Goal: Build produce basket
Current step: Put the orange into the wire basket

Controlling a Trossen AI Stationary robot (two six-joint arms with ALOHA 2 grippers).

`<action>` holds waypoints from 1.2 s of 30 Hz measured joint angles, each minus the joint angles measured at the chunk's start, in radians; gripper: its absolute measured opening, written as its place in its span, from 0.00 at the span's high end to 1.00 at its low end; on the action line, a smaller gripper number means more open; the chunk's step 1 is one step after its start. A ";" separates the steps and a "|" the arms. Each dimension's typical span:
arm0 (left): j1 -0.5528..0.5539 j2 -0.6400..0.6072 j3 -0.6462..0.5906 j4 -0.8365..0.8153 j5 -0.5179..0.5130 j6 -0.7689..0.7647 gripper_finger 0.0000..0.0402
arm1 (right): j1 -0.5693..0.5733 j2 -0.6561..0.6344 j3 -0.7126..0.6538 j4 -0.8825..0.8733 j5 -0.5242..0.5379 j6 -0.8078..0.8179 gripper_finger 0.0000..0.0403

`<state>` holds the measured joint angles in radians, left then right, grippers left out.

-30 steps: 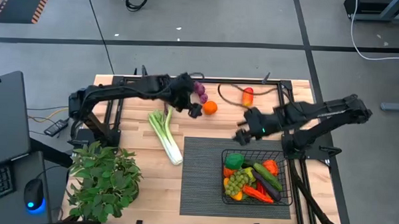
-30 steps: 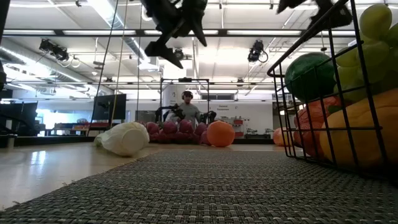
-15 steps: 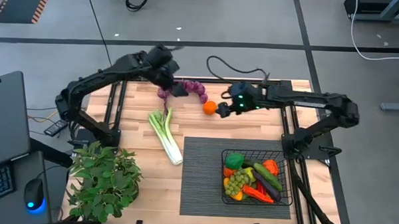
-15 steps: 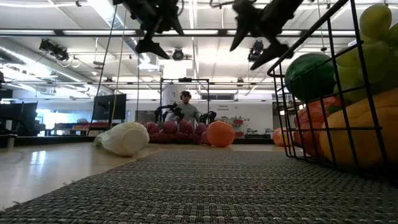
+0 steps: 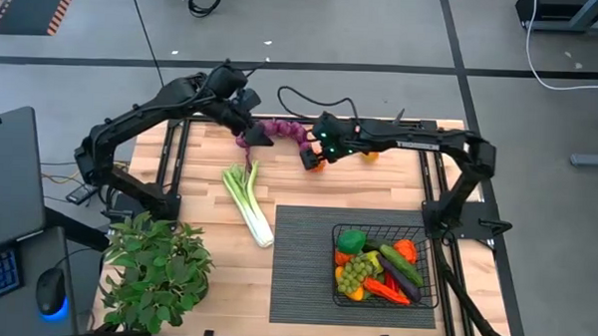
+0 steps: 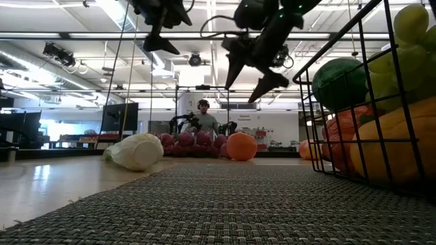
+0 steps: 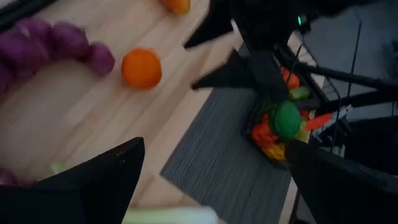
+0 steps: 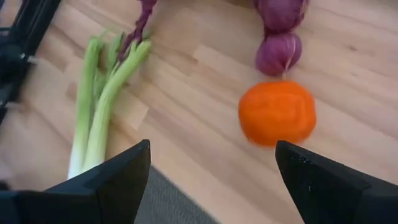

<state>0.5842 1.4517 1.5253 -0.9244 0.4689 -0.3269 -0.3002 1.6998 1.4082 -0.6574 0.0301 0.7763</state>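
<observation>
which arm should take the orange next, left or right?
Right, probably. The right claw hangs open just above the orange, which sits between its fingers in the right wrist view, on the basket side. The left claw, also open, is over the purple onions, farther off.

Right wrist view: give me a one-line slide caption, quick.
Open right gripper hovers over the orange on the wooden table, purple onions and leek lying nearby.
</observation>
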 joint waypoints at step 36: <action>-0.120 -0.021 0.000 -0.095 0.000 -0.028 0.02 | -0.088 0.231 0.048 -0.017 0.104 -0.039 0.01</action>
<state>0.4640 1.4307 1.5249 -1.0195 0.4686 -0.3549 -0.3885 1.9312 1.4567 -0.6743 0.1337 0.7376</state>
